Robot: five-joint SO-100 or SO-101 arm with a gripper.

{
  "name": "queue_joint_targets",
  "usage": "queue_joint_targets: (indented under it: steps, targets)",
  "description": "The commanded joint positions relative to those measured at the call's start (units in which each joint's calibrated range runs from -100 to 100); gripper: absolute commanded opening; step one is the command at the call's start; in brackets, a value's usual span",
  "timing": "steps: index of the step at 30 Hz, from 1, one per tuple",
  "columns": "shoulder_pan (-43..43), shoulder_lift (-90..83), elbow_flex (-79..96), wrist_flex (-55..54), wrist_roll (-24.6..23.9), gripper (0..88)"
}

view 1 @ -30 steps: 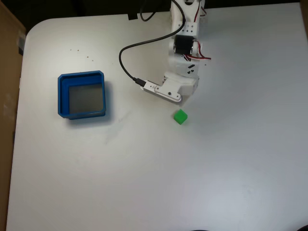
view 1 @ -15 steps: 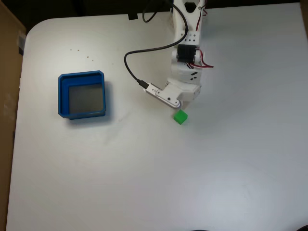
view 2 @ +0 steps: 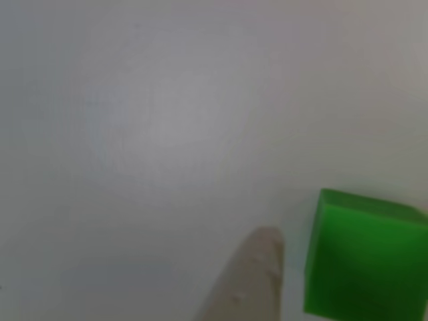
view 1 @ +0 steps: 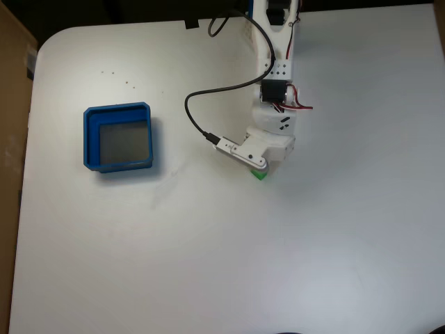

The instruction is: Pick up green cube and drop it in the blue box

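The green cube (view 1: 259, 175) lies on the white table; in the fixed view just a sliver of it peeks out from under the white gripper head. My gripper (view 1: 262, 170) hangs right over it, its tips hidden by the head. Close up in the other view, the green cube (view 2: 364, 264) sits at the bottom right, and one pale fingertip (view 2: 257, 267) stands just left of it with a thin gap between them. The other finger is out of frame. Nothing is held. Far to the left in the fixed view rests the blue box (view 1: 118, 109), its grey floor bare.
A black cable (view 1: 201, 97) loops from the arm down to the gripper head. The table (view 1: 208, 264) has a rounded left edge, with brown cardboard (view 1: 10, 139) beyond it. Open white surface lies between the cube and the box.
The arm has stretched forward and down, and the gripper head now covers the cube that stood free in front of it before. The cube and the box have not moved.
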Motion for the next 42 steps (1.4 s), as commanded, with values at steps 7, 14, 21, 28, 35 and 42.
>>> queue_joint_targets:
  steps: [7, 14, 21, 28, 35, 42]
  targets:
    - [-0.84, -0.19, -3.19, -0.9, 0.1, 25.4]
    - [-0.84, 1.07, -3.1, -0.9, 0.1, 26.8]
    - [-0.84, 2.4, -3.37, -1.07, 0.1, 26.8]
    - [-0.84, 3.41, -3.46, -1.15, 0.44, 26.6]
    - [-0.84, 3.66, -3.46, -1.15, 0.49, 26.4]
    - [-0.91, 3.74, -3.28, -1.15, 0.49, 25.5]
